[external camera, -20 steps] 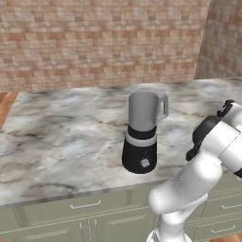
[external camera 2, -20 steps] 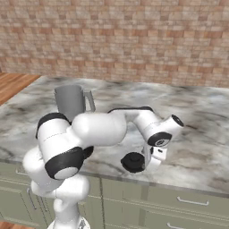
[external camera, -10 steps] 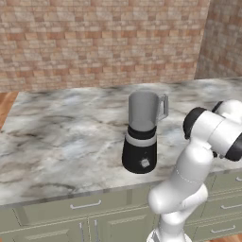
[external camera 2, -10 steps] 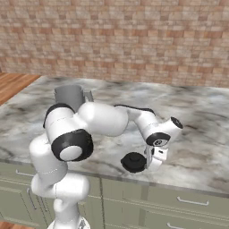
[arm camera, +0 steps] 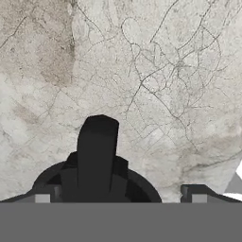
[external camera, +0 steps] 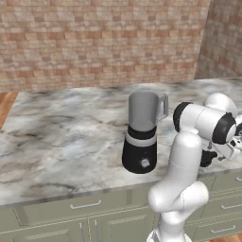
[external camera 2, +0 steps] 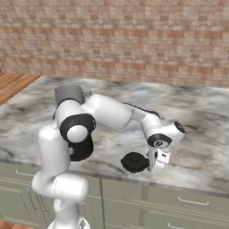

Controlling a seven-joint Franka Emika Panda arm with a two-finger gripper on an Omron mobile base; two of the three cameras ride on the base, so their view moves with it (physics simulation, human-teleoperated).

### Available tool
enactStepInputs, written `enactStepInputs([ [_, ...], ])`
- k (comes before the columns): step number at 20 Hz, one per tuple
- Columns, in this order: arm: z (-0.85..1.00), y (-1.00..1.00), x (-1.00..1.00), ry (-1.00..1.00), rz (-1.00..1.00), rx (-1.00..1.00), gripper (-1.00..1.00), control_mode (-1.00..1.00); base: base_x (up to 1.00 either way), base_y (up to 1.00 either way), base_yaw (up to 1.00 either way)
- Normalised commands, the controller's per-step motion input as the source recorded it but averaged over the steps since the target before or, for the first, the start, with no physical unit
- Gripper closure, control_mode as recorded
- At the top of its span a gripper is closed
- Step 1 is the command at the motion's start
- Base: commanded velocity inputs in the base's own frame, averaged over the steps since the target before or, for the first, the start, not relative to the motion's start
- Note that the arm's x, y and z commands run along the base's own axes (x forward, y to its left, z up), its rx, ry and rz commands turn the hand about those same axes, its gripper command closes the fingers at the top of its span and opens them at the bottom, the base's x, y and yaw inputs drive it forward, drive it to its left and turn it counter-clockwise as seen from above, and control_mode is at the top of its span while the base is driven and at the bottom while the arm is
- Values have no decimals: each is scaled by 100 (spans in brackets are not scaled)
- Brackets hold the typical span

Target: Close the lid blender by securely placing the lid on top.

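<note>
While hovering low over the marble surface (external camera 2: 197, 134), I am seeing my jaws (external camera 2: 152, 165) spread open, holding nothing, beside the black round lid (external camera 2: 134, 162).

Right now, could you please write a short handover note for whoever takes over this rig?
Gripper: down at the counter's front edge, right beside the lid; fingers apart in the hand view, with the lid's knob between them, not yet clamped.
Blender: upright on the counter, jar open.
Lid: flat on the counter, apart from the blender.
Done: approach to the lid.
Left: grasp the lid, lift it, seat it on the jar.
</note>
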Motion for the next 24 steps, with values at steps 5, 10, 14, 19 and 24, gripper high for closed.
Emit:
enactStepInputs([
  [5, -20, 0, 13, 0, 0, 0, -100, -100, 0, 0, 0],
  [10, -18, 2, 9, 0, 0, 0, -100, -100, 0, 0, 0],
  [14, -23, 21, 0, 0, 0, 0, -100, -100, 0, 0, 0],
  [19, -52, 39, 0, 3, -1, -6, 100, -100, 0, 0, 0],
  [24, -10, 35, 0, 0, -3, 0, 100, -100, 0, 0, 0],
])
